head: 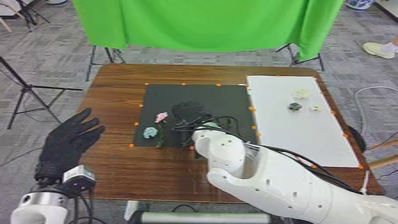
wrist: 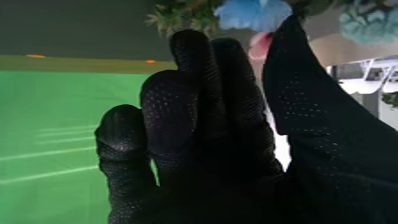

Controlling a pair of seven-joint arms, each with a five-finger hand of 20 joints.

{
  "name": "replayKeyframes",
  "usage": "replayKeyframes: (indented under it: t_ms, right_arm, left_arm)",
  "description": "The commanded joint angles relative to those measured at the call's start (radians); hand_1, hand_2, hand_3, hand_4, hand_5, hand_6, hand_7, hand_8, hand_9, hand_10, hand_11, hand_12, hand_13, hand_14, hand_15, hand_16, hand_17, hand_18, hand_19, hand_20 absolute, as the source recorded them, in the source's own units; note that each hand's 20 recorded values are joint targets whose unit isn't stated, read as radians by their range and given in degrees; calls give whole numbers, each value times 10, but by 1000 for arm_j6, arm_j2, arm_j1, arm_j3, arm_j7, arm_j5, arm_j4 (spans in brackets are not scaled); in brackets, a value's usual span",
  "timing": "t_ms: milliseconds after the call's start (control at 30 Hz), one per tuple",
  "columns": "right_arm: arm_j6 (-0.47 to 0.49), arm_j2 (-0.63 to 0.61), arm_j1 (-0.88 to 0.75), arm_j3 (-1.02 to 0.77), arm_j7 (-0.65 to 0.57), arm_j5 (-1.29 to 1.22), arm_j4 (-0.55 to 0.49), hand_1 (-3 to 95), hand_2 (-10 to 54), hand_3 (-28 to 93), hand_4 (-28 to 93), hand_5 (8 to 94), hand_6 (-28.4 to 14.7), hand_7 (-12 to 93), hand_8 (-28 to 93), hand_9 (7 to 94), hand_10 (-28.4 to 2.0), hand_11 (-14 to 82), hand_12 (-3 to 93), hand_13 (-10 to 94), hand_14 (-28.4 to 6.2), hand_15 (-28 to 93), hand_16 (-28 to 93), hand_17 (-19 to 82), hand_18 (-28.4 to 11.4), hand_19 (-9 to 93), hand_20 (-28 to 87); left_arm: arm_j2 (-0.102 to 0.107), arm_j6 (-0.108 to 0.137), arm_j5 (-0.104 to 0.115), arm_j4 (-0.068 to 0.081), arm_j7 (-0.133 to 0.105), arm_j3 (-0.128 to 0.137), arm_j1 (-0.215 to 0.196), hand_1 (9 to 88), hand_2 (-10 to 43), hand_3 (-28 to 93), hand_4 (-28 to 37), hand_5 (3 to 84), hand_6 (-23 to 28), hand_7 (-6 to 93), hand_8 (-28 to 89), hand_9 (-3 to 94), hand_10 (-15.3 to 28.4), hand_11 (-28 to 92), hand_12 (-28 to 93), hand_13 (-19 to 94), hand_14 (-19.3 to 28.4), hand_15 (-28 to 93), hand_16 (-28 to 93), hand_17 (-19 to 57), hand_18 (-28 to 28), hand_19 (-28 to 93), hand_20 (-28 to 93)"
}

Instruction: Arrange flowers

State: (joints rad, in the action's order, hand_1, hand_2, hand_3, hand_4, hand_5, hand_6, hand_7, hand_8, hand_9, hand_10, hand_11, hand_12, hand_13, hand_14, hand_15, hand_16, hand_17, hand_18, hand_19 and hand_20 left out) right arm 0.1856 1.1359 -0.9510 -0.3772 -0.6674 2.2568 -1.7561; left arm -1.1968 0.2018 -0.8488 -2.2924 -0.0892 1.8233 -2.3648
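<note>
- Head view: my left hand is fairly narrow, its fingers straight, by the left edge of the table.
- My right hand is above the middle of the black mat.
- A pink flower lies near the mat's left edge, a light blue flower towards its near left corner.
- Three small plants sit on the white sheet, towards its far right corner.
- Right wrist view: my right hand has straight fingers, thumb apart, the gap narrow; blue and pink blooms appear beyond the fingertips.
</note>
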Motion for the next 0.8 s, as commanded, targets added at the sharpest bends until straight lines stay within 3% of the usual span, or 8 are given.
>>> replayKeyframes:
  t_ms: [33, 367, 633, 800]
  right_arm:
    - [-19, -32, 18, -53, 11, 10, -58, 384, -95, 896, -283, 617, -39, 238, -157, 657, -165, 379, 159, 645, -120, 825, 124, 340, -224, 932, 533]
    - [10, -156, -13, -247, 52, -121, -105, 353, -95, 904, -282, 560, -48, 214, -151, 597, -179, 281, 132, 611, -132, 801, 104, 324, -224, 932, 505]
    - [-14, -314, -37, -348, -25, -242, -63, 338, -95, 913, -282, 519, -51, 210, -152, 549, -179, 236, 130, 588, -132, 795, 95, 305, -218, 932, 466]
    - [33, -279, -115, -417, 17, -229, -67, 337, -92, 911, -282, 526, -53, 212, -152, 551, -180, 231, 131, 589, -135, 797, 90, 304, -216, 932, 466]
  left_arm:
    - [-12, 11, -4, -11, 2, -1, -32, 245, 59, 813, -211, 383, 104, 138, -98, 349, 198, 267, 90, 254, 264, 493, -95, -107, 234, 569, -20]
    - [-9, 26, -1, -20, -12, -6, -48, 245, 59, 813, -212, 383, 105, 137, -97, 348, 198, 268, 90, 253, 264, 492, -94, -107, 233, 569, -20]
    - [-11, 30, -1, -25, -19, -6, -55, 245, 60, 811, -212, 383, 105, 137, -97, 349, 198, 268, 90, 253, 264, 493, -94, -107, 233, 569, -19]
    - [-20, 38, 3, -27, -25, -6, -67, 245, 59, 812, -212, 383, 105, 136, -97, 349, 198, 268, 90, 253, 264, 491, -94, -106, 233, 568, -19]
